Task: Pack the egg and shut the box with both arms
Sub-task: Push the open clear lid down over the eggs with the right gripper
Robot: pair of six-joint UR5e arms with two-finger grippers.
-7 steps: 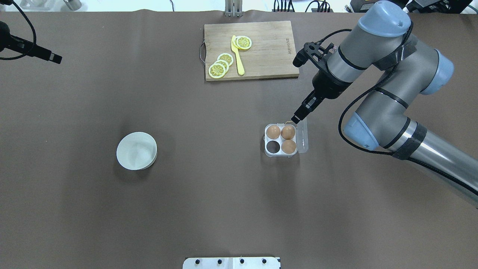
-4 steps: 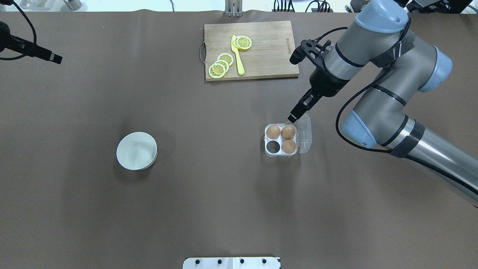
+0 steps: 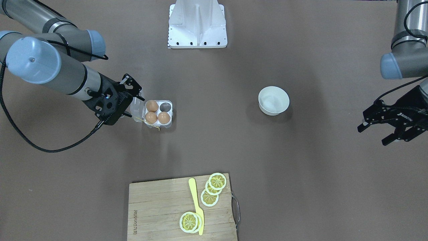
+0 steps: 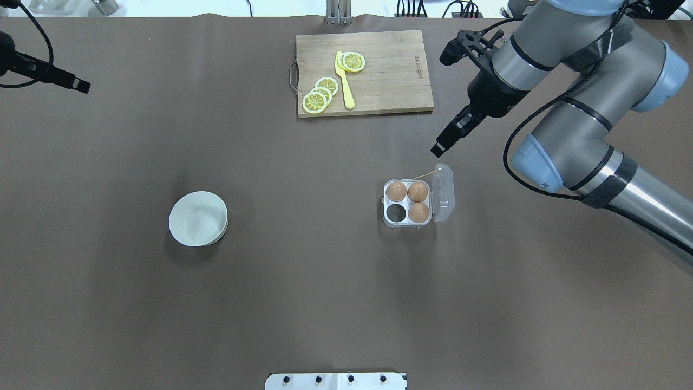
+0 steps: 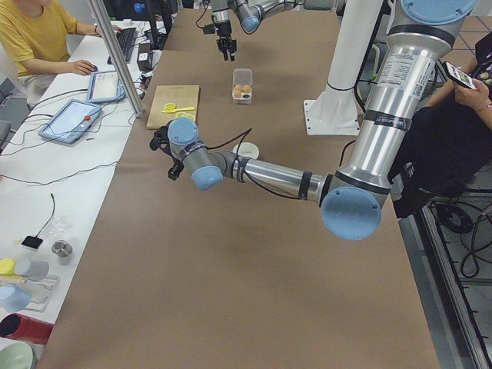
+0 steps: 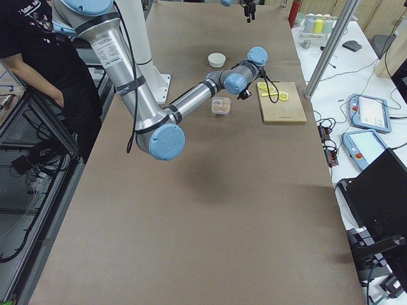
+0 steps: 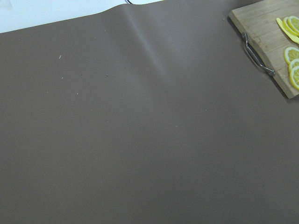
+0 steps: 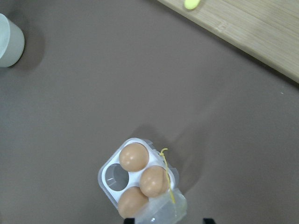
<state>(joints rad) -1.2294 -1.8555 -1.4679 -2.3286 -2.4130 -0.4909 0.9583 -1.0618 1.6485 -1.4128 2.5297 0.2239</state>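
Since a second ago, your right hand (image 4: 437, 149) has drawn back from the far right corner of the box (image 4: 387, 218), where its tip was right at the yellow string (image 4: 424, 174). It now hangs above bare desk (image 4: 325, 271), nearer the cutting board (image 4: 390, 70). The clear lid (image 4: 444, 187), half raised back then, still stands half raised at 3 o'clock of the tray.

That hand is released and holds nothing. In its wrist view you can see the two fingertips standing apart at the bottom edge. In the overhead view the box lies at about 7 o'clock from the hand, clear of it.

Three brown eggs (image 4: 417, 191) sit in three of the cells, and the cell at the tray's 7 o'clock corner shows dark.

Your left hand (image 3: 371, 136) is also released. It hangs far off at about 10 o'clock from the box, well apart from it and from the white bowl (image 4: 198, 218).
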